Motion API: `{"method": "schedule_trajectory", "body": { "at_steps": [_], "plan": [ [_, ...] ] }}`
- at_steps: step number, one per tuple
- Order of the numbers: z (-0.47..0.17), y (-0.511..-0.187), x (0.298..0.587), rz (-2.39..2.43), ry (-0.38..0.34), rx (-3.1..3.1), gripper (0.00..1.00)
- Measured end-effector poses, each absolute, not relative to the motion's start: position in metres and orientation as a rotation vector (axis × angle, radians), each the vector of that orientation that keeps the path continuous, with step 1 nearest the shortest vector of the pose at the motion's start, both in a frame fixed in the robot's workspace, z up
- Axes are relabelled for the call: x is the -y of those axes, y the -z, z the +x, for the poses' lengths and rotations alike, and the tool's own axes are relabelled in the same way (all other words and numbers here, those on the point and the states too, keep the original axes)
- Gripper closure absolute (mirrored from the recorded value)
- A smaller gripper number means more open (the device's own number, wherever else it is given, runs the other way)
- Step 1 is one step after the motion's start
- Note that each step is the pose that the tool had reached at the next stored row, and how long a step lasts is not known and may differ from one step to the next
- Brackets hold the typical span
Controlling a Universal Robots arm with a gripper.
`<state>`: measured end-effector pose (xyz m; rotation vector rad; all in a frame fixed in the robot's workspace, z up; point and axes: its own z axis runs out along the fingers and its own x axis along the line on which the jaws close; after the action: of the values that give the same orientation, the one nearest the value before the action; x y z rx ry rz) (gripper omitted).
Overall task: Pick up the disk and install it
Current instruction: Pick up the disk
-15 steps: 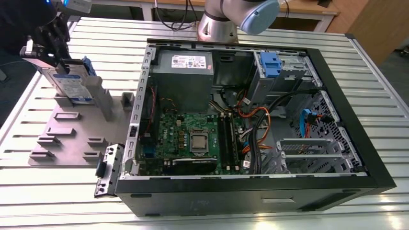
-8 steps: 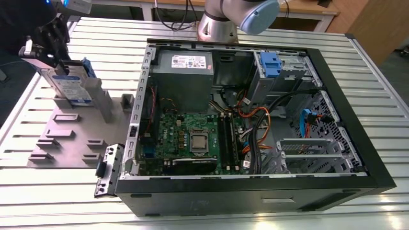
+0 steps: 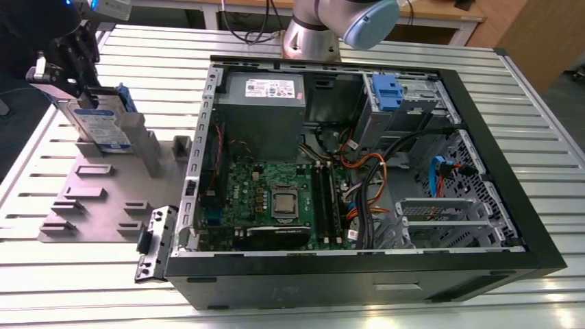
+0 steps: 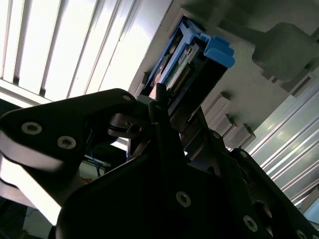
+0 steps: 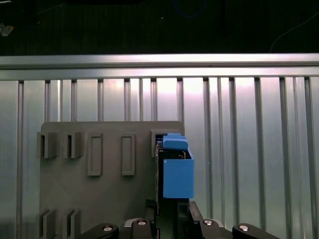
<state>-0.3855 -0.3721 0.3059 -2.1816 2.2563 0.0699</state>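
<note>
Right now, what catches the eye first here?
The open computer case dominates the exterior view's centre and right, with its motherboard and cables exposed. At that view's left, the disk stands on edge in a grey fixture plate, with the gripper at its top end.

Robotics lab: slatted aluminium bench (image 3: 544, 130), opened computer tower (image 3: 347, 282), mounted robot arm (image 3: 316, 31).

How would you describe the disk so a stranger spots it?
Beside the open computer case, at the exterior view's left, lies a grey slotted plate. The disk stands on edge at its far end: silver, white-and-blue label, blue rails, unlike the bare grey blocks around it.
</note>
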Motion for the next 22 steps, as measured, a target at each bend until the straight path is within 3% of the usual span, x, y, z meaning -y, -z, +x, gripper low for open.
{"method": "schedule_trajectory", "body": {
  "at_steps": [22],
  "plan": [
    [-0.3854,-0.3100,0.3720,-2.171,-0.066,-2.270,0.65]
  ]
}}
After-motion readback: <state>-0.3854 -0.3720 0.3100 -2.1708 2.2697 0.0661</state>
